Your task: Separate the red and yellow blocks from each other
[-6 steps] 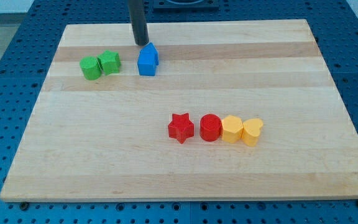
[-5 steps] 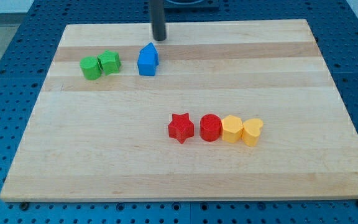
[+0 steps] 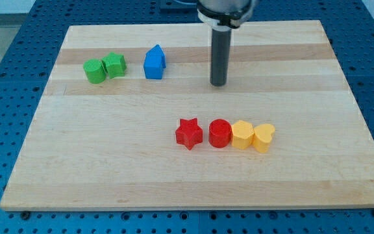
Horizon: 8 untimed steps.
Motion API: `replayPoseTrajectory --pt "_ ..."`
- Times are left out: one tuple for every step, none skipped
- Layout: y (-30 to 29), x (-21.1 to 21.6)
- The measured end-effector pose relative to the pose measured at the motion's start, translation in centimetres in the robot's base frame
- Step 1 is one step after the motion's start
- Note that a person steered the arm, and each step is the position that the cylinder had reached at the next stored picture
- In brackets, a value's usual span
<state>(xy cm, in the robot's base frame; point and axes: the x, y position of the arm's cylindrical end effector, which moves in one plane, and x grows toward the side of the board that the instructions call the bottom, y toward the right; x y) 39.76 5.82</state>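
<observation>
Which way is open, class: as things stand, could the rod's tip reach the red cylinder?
Probably yes. My tip stands toward the view's top from the red cylinder, with bare board between them. The yellow block touches the cylinder only on the view's right, so it does not bar that path.

On the desk [image 3: 109,162], four blocks form a row right of centre: red star [image 3: 188,133], just apart from it the red cylinder [image 3: 219,133], then the yellow block [image 3: 241,135] and yellow heart [image 3: 263,138], the last three touching. My tip [image 3: 218,84] stands above the red cylinder, well apart. Toward the view's upper left lies the blue block [image 3: 154,62], with the touching green cylinder [image 3: 95,71] and green block [image 3: 115,65] further left.
</observation>
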Motion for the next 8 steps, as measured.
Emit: replayPoseTrajectory --pt "2.0 3.2" --pt "2.5 4.4" --pt "2.9 9.4" --pt "2.9 12.2" --pt "3.0 14.0" --pt "1.8 13.4" --pt "-3.5 12.8" --pt "-4.6 12.7"
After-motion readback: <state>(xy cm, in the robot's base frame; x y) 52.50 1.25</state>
